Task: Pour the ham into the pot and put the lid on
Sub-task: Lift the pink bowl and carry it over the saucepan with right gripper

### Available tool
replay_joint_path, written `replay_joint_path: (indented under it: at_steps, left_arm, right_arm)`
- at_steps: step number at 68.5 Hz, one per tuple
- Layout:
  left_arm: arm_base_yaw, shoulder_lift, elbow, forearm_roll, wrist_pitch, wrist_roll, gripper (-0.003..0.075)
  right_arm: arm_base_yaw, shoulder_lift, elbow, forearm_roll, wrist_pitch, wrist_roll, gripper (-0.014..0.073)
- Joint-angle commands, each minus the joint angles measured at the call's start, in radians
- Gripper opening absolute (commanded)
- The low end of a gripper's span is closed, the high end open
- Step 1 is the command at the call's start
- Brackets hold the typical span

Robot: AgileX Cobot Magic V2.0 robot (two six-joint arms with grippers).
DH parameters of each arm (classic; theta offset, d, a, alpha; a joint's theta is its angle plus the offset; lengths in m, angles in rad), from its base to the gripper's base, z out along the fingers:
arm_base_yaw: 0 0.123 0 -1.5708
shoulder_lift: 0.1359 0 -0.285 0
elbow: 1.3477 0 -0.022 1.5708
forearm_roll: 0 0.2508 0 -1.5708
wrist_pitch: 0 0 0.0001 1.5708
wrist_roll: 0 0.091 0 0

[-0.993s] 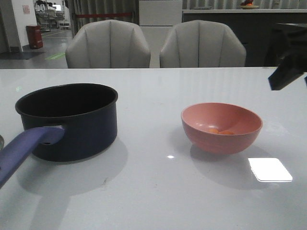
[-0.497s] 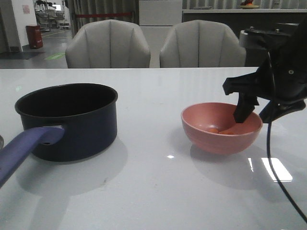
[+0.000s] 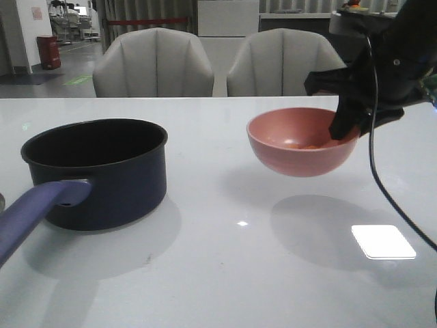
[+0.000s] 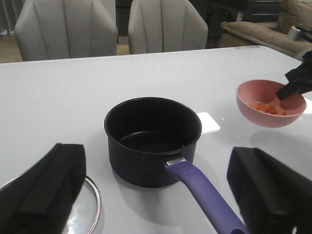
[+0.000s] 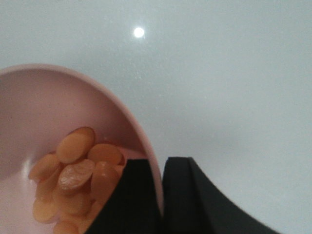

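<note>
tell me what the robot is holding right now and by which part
The right gripper pinches the salmon-pink round bowl by its rim, one finger inside, one outside, lifted off the table. The left gripper is open, holding nothing.

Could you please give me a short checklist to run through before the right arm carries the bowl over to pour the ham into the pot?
1. Grip on bowl: the right gripper pinches the rim of the pink bowl, one finger inside and one outside. Ok.
2. Bowl clear of the table: lifted, its shadow lying apart below it. Ok.
3. Ham secure: the pieces sit low in the bowl, which is roughly level. Ok.
4. Pot ready: open, upright, inside looks empty. Ok.
5. Lid out of the way: lying on the table beside the pot, under the open left gripper. Ok.
6. Grip firmness for tipping: cannot tell.
</note>
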Motion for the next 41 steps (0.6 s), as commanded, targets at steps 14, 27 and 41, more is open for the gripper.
replay_joint_path:
  at_steps: [14,27,41]
  left_arm:
    - [-0.008,0.011,-0.027,-0.009,-0.075,-0.001,0.0627]
    - [-0.008,0.011,-0.027,-0.009,-0.075,-0.001,0.0627]
    - [-0.008,0.011,-0.027,-0.009,-0.075,-0.001,0.0627]
  right_arm:
    - [0.185,-0.056,-0.23,0.012,0.068,-0.121,0.0134]
    - [0.324,0.014,-0.363,0.002,0.019,-0.121,0.0134]
    - [0.398,0.066,-0.378,0.002,-0.326,-0.121,0.0134]
